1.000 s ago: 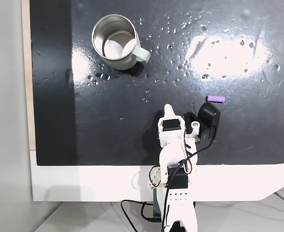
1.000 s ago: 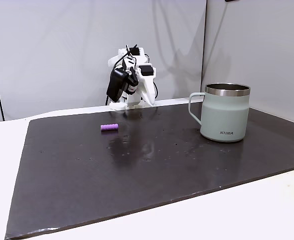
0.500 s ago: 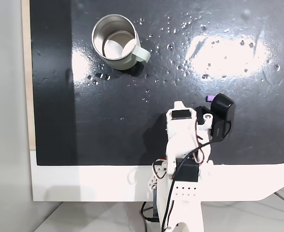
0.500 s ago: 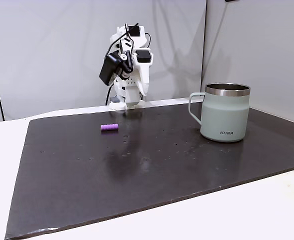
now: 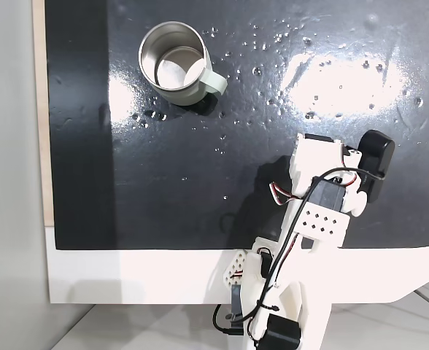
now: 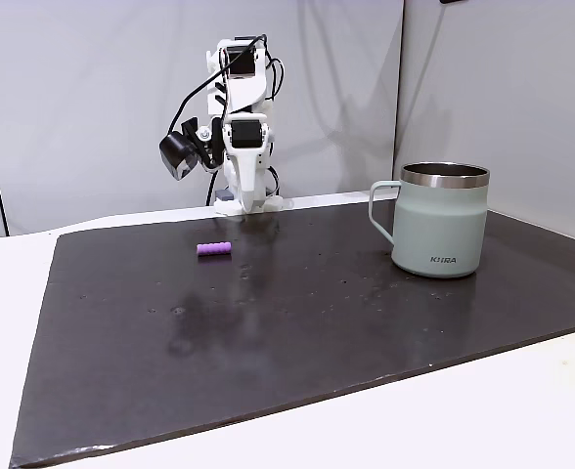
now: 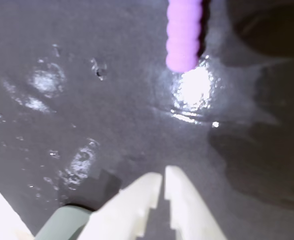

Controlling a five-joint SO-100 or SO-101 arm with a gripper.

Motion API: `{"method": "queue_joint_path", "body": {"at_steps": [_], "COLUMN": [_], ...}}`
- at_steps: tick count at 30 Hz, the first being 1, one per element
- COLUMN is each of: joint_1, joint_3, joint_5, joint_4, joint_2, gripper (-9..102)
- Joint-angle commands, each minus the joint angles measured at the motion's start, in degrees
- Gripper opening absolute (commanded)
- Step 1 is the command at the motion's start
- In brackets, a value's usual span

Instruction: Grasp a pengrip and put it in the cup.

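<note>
The purple ribbed pengrip [image 6: 214, 248] lies on the black mat, left of centre in a fixed view from the side. In the wrist view the pengrip [image 7: 184, 35] sits at the top edge, well ahead of my gripper [image 7: 163, 176]. The pale fingers [image 7: 137, 200] are pressed together with nothing between them. The steel cup [image 5: 174, 64] stands upright at the mat's top left in a fixed view from above, its handle pointing lower right. From the side the cup [image 6: 442, 220] stands far right. My white arm [image 6: 239, 127] is raised above the mat's far edge.
The black mat [image 5: 127, 182] is glossy with small specks and bright glare patches. It lies on a white table [image 5: 127, 277]. The arm's base and cables [image 5: 273, 306] sit at the mat's near edge in the view from above. Grey walls [image 6: 92, 98] stand behind.
The arm has risen and swung right in the view from above, now covering the spot where the pengrip lay. Pengrip and cup have not moved.
</note>
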Motion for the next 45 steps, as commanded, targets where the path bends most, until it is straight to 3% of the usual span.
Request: {"method": "queue_joint_path", "body": {"at_steps": [1, 11, 21, 32, 38, 43, 45], "joint_1": [2.3, 7.3, 11.9, 14.1, 12.6, 11.7, 11.3], "joint_3": [-5.3, -15.6, -27.5, -29.3, -29.3, -29.2, -29.2], "joint_5": [-2.7, -8.8, -13.8, -16.7, -16.8, -16.3, -15.6], "joint_4": [1.5, 6.9, 11.8, 8.7, 8.7, 8.5, 8.5], "joint_2": [-2.6, -17.1, -28.6, -38.2, -39.4, -40.1, -40.3], "gripper": [8, 21, 23, 22, 20, 1, 0]}}
